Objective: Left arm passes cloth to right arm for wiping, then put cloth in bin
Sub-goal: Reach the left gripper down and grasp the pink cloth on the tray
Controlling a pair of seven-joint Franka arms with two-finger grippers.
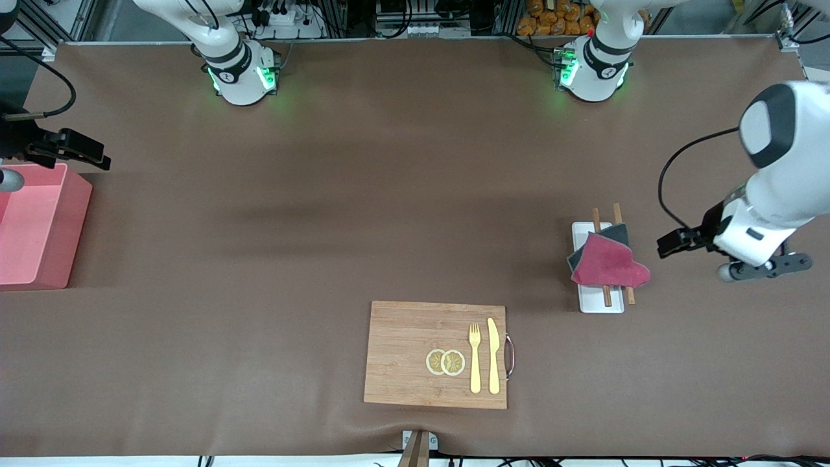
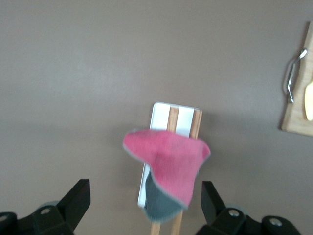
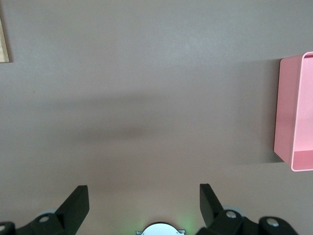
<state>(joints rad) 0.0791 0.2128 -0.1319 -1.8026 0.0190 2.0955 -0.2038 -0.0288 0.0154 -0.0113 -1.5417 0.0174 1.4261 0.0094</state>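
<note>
A big brown table (image 1: 363, 194) fills the room, with black cables (image 1: 415, 13) and metal frames (image 1: 78, 19) along its top edge.

We are seeing the cloth (image 1: 609, 261) lying draped over chopsticks (image 1: 607, 295) on a white tray (image 1: 600, 303), near the left gripper (image 1: 671, 245).

We see the left gripper (image 2: 144, 205) raised at its own end of the table, fingers spread wide and empty; the right gripper (image 3: 144, 205) likewise hangs open.
</note>
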